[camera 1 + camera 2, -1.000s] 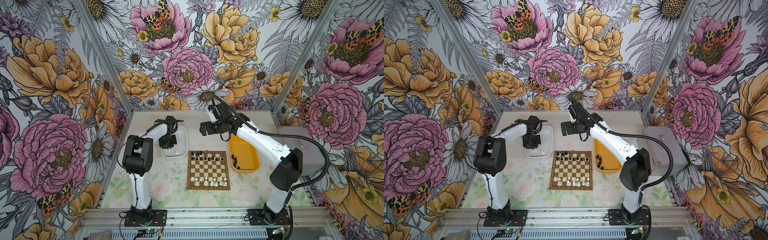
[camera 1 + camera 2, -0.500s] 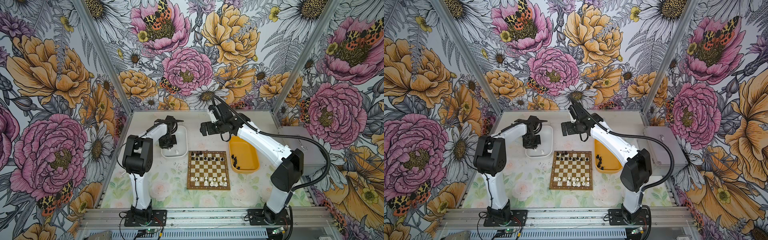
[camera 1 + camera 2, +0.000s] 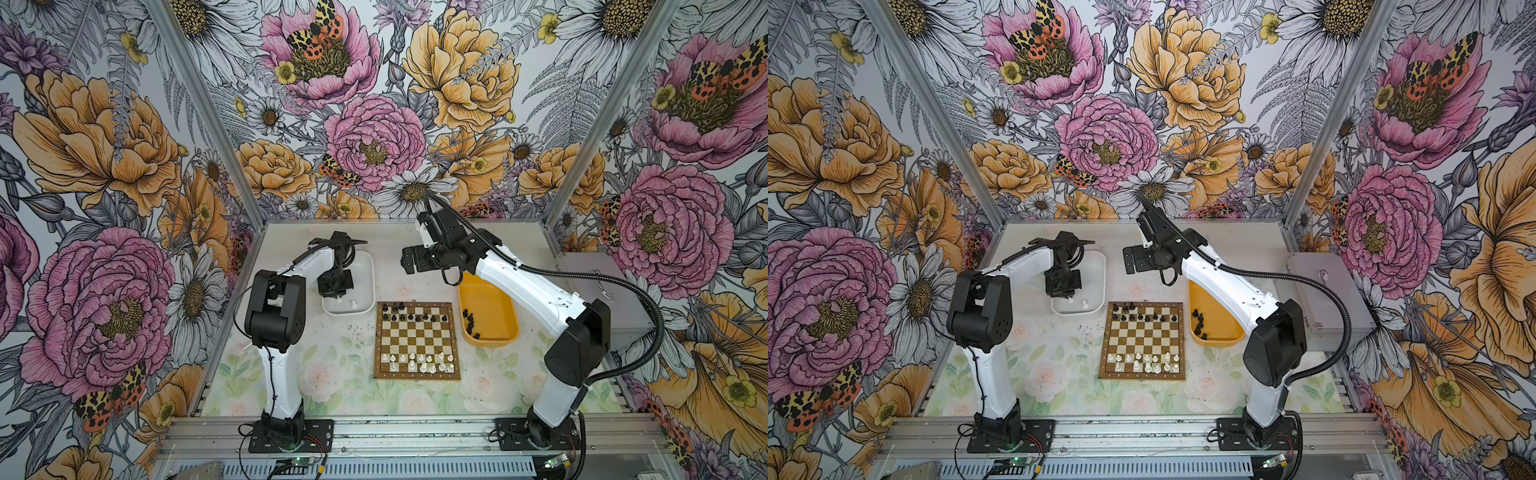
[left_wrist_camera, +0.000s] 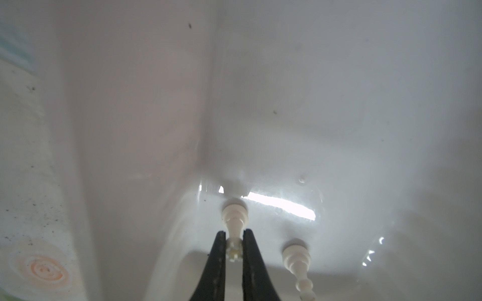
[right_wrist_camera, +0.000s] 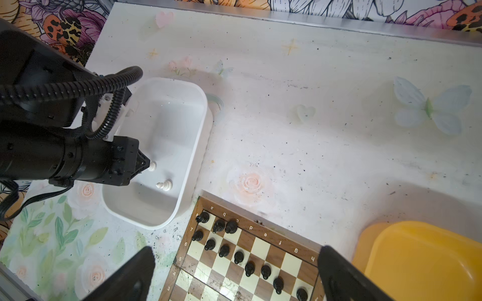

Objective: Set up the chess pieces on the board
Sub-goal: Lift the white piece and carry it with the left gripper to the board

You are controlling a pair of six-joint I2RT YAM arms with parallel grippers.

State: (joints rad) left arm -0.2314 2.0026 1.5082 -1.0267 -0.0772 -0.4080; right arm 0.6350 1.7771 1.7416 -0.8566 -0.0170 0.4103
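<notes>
The board [image 3: 417, 376] [image 3: 1142, 376] lies mid-table in both top views, with black chess pieces [image 3: 409, 318] on its far rows and white ones [image 3: 422, 361] on its near rows. My left gripper [image 4: 234, 247] reaches down into the white tray [image 3: 368, 266] and is shut on the crowned head of an upright white piece [image 4: 234, 212]. A second white piece [image 4: 296, 256] stands beside it, apart from the jaws. My right gripper [image 3: 409, 264] [image 5: 236, 256] hovers open and empty above the table behind the board's far edge [image 5: 260, 230].
A yellow tray [image 3: 494, 307] [image 5: 417, 260] right of the board holds several loose black pieces [image 3: 469, 321]. The white tray [image 5: 198, 125] sits just beyond the board's far left corner. Floral walls enclose the table on three sides.
</notes>
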